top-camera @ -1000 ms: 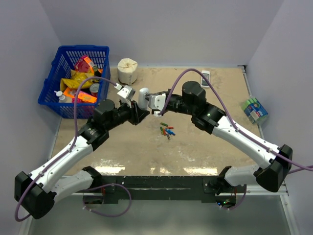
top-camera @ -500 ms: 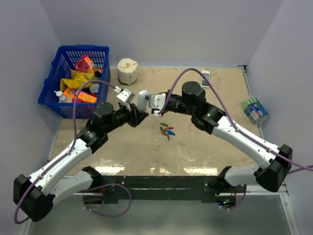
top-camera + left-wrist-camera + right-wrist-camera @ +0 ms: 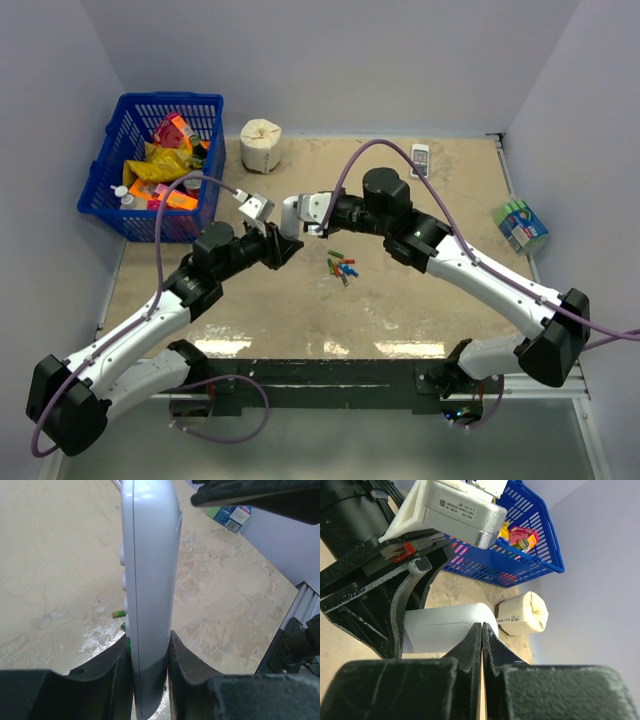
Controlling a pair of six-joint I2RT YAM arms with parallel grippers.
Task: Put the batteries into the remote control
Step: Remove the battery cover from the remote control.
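My left gripper (image 3: 281, 244) is shut on the lower end of the silver-white remote control (image 3: 291, 213) and holds it on edge above the table. In the left wrist view the remote (image 3: 150, 575) stands between the pads of my left gripper (image 3: 149, 652). My right gripper (image 3: 303, 214) is shut, with its tips (image 3: 482, 628) pressed against the remote's plain back (image 3: 442, 628) at the edge of the battery cover. The batteries (image 3: 342, 266) lie in a small loose cluster on the table just right of both grippers. One green battery (image 3: 118, 613) shows past the remote.
A blue basket (image 3: 105, 175) of packets stands at the back left, with a paper roll (image 3: 261, 145) beside it. A shorter white handset (image 3: 420, 158) lies at the back right. A green-blue sponge pack (image 3: 520, 225) sits by the right wall.
My left arm has drawn back and down a little with the remote. My right gripper has shut and come down a little at the remote's back.
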